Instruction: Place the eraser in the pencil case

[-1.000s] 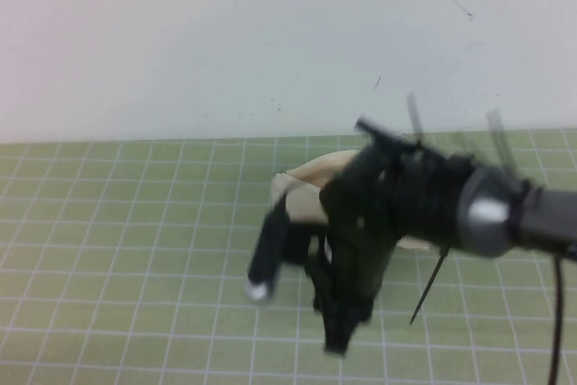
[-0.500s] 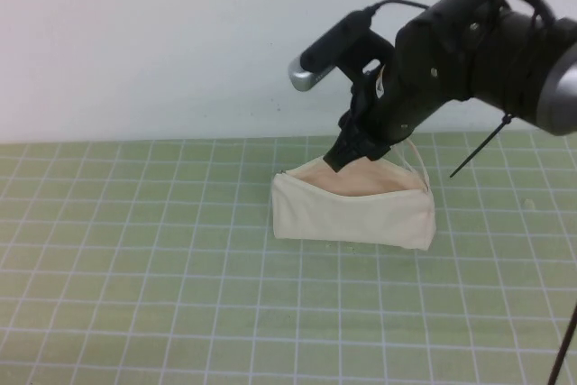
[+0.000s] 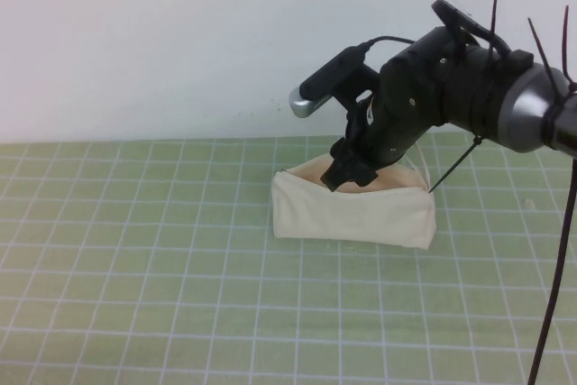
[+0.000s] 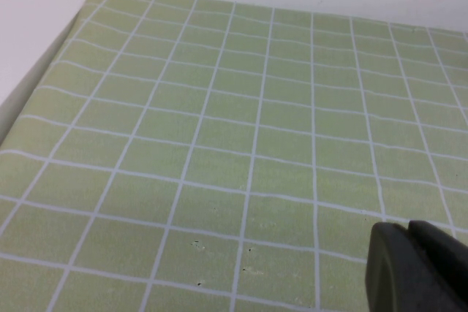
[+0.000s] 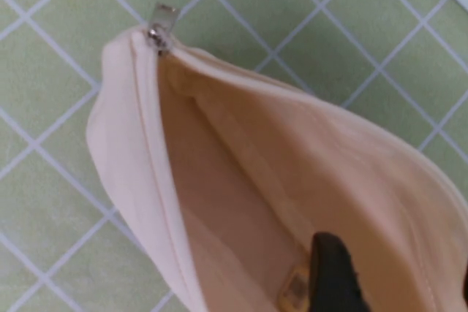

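The cream-white pencil case [image 3: 352, 214] stands on the green grid mat with its mouth open upward. My right gripper [image 3: 341, 173] reaches down from the right, its tips above that mouth. In the right wrist view the pencil case [image 5: 219, 144] shows its beige lining, and the gripper [image 5: 398, 272] is open above it, with one black finger [image 5: 333, 275] in view and the other at the picture's edge. The small tan eraser [image 5: 295, 291] lies in the lining beside that finger, outside the gap. My left gripper [image 4: 408, 235] is shut and empty over bare mat, out of the high view.
The green grid mat [image 3: 135, 259] spreads around the pouch, with a white wall [image 3: 180, 42] behind it. A metal zipper pull [image 5: 162, 16] sits at the pouch's end. The mat's edge [image 4: 44, 71] shows in the left wrist view.
The right arm rose from low in front of the pouch to above it, then came down a little, its tips still above the open mouth. The pouch stayed put.
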Tool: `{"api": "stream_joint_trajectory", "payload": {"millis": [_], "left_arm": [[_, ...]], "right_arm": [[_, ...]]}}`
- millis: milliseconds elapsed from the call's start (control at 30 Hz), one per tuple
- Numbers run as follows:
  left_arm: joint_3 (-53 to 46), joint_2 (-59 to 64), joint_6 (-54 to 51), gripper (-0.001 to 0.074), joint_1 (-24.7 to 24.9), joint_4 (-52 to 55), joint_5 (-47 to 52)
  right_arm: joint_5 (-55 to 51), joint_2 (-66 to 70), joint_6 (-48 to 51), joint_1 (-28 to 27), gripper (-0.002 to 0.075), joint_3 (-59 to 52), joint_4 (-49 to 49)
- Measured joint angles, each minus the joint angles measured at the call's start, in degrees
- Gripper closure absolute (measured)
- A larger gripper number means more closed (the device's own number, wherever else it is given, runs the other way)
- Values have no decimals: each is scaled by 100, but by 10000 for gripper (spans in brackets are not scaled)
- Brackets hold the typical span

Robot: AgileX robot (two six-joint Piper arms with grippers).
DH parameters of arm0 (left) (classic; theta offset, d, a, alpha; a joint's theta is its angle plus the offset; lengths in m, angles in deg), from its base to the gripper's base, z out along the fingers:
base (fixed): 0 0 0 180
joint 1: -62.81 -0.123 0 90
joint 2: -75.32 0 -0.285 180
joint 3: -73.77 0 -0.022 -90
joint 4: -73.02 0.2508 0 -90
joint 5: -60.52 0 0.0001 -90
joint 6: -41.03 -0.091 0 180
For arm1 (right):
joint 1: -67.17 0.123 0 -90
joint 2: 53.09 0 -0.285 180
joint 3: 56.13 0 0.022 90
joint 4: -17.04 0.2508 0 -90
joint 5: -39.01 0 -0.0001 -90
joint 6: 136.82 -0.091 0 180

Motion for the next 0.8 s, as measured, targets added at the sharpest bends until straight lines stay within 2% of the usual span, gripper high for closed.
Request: {"api": "stream_joint_trajectory", "payload": {"millis": [100, 200, 300, 567, 600, 800], "left_arm": [[0, 0, 0, 738, 0, -10, 0], [0, 0, 0, 738, 0, -4, 0], [0, 0, 0, 738, 0, -4, 0], [0, 0, 0, 738, 0, -4, 0], [0, 0, 0, 738, 0, -4, 0], [0, 0, 0, 738, 0, -4, 0]], "right_arm": [[-102, -79, -84, 0, 388, 0, 33], [-382, -604, -196, 0, 570, -28, 355], [-297, -1313, -219, 0, 683, -346, 686], [716, -3614, -219, 57, 721, -2481, 885], [689, -4134, -219, 78, 723, -2982, 885], [536, -5584, -219, 92, 725, -4345, 885]]}}
